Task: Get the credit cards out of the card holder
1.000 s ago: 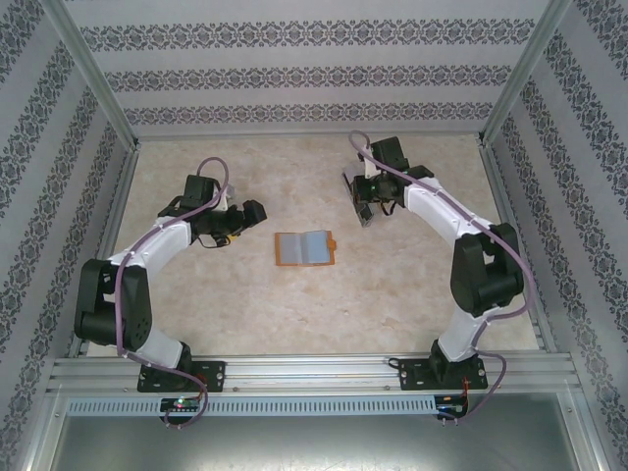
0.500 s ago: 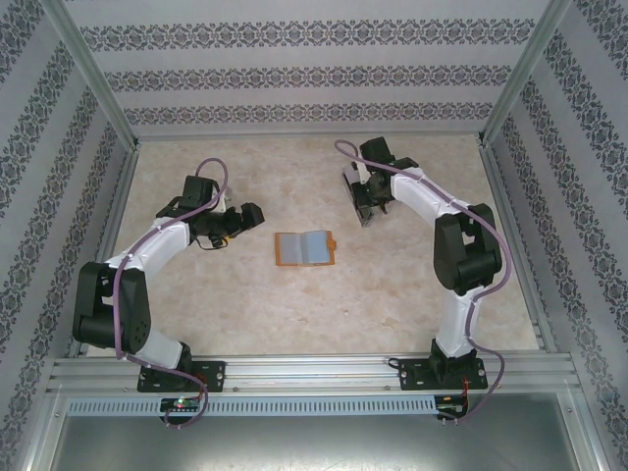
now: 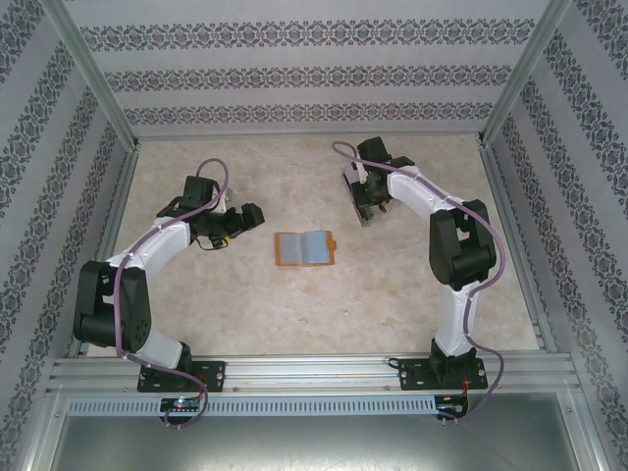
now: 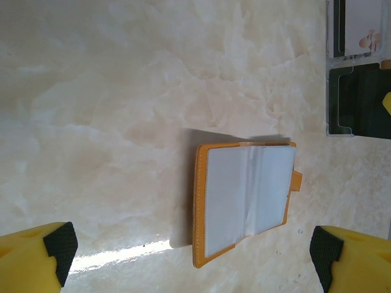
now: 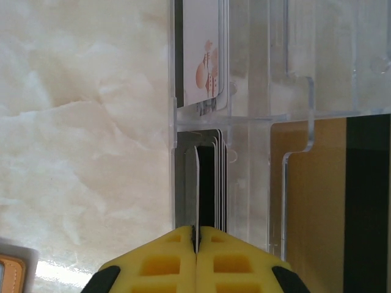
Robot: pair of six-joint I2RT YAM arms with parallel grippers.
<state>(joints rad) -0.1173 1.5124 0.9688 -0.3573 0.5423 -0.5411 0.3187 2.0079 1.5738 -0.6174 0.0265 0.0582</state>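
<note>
While the card holder [image 4: 244,198] lies spread open and flat on the table [image 4: 122,91], about midway between the two arms, the right gripper [image 5: 197,235] is pinched tight on one credit card [image 5: 197,183]. The card is seen edge-on and lined up with a compartment of the clear box [image 5: 269,122]. Gripped by its faces like that, I'd say, the thin card can slip in alongside the ones already there; whether it touches them I cannot tell.

The left gripper [image 3: 253,213] hangs near the holder with its jaws spread wide and nothing in them. It looks placed to steady the holder or reach in, though the see-through pockets look empty from here.

Counting: one holder, one box and one card in the grip. One white card [image 5: 201,49] with a small orange picture lies in the next compartment. A stack of dark cards [image 5: 217,177] sits behind the held one, several edges, too tightly packed to number. The box sits apart from the holder, towards the far right.
</note>
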